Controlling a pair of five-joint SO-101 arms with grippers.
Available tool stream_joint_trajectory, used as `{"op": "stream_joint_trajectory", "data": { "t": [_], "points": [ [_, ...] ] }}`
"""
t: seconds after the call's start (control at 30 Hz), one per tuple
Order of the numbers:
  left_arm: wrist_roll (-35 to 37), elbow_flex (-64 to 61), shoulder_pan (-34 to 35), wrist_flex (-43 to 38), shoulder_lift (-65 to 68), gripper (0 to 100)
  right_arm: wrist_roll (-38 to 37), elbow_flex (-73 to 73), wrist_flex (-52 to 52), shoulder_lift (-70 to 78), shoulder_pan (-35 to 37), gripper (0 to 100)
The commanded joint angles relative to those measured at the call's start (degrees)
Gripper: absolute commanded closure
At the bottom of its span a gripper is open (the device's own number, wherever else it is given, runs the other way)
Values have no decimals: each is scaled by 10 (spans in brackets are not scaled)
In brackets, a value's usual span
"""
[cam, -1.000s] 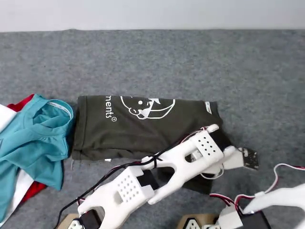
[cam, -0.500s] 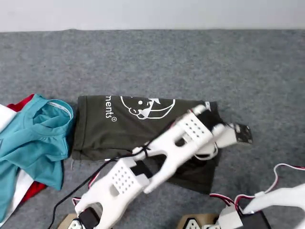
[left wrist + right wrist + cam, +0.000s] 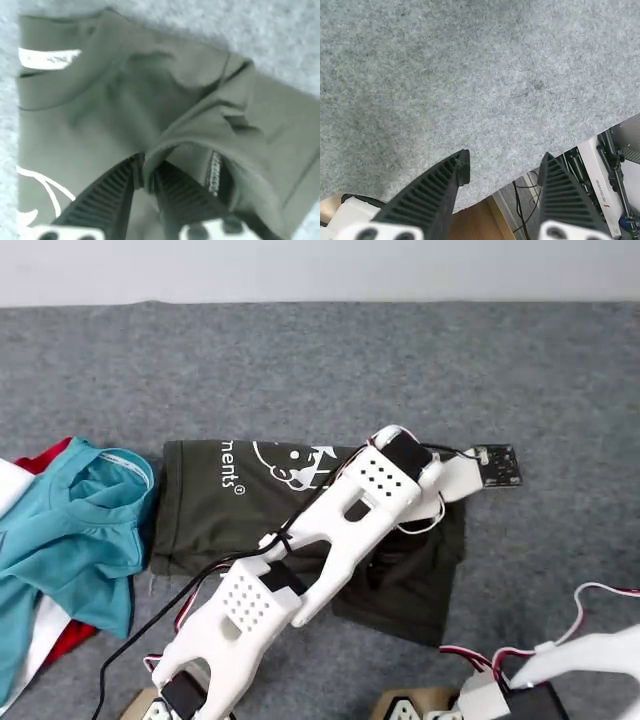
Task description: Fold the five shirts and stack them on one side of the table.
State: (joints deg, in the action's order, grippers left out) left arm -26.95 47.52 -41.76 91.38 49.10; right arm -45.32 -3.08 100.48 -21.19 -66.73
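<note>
A dark olive shirt (image 3: 230, 510) with a white print lies in the middle of the grey table. My left arm (image 3: 350, 515) stretches over its right part. In the left wrist view my left gripper (image 3: 146, 176) is shut on a raised fold of the olive shirt (image 3: 100, 115), and the cloth hangs from the pinch in creases. At the left edge a teal shirt (image 3: 70, 530) lies in a pile over a red shirt (image 3: 45, 455) and a white one (image 3: 10, 485). My right gripper (image 3: 505, 162) is open over bare grey cloth, nothing between its fingers.
My right arm (image 3: 590, 660) sits at the front right corner. The grey table cover (image 3: 420, 370) is bare at the back and right. In the right wrist view the table's edge (image 3: 485, 202) shows, with floor and cables beyond.
My left arm has swung from the shirt's front right corner toward the back of the table, pulling the pinched cloth up and over the shirt. The right arm has stayed put.
</note>
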Motion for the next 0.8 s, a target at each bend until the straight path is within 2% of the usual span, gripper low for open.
{"op": "stream_joint_trajectory", "data": {
  "t": [0.0, 0.27, 0.37, 0.47, 0.77],
  "points": [
    [-4, 32, 18, -25, 8, 965, -6, -2, 3, -19, -1, 768],
    [-5, 153, 69, 1, 80, 958, -6, -2, 7, -19, -1, 768],
    [-5, 189, 78, 18, 105, 916, -6, -2, 7, -19, -1, 768],
    [-4, 213, 91, 21, 129, 869, -6, -2, 8, -19, -2, 768],
    [-5, 247, 137, 25, 144, 863, -6, -2, 9, -19, -4, 768]
  ]
}}
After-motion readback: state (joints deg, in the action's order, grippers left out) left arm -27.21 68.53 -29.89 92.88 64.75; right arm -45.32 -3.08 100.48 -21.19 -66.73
